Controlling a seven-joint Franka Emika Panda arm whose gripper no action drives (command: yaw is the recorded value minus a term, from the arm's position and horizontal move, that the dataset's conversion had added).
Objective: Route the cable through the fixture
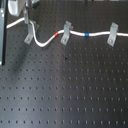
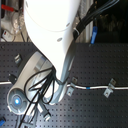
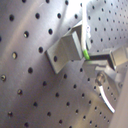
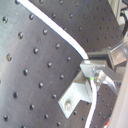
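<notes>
Directly beneath the gripper (image 1: pixel 28 22), at the first exterior view's upper left, stands the fixture (image 1: pixel 27 37), a silvery bent clip bolted to the black perforated bench (image 1: pixel 65 90). The gripper is clamped on the cable (image 1: pixel 46 41), near a short green mark visible in the first wrist view just beside the fixture (image 3: pixel 66 49). From the gripper the white cable dips past the fixture, rises to the red band (image 1: pixel 62 33) at a second clip (image 1: pixel 65 33), then runs on through the blue band (image 1: pixel 88 35) to a third clip (image 1: pixel 113 34) well apart. In the second exterior view the arm's white body (image 2: pixel 50 35) hides the gripper and fixture.
</notes>
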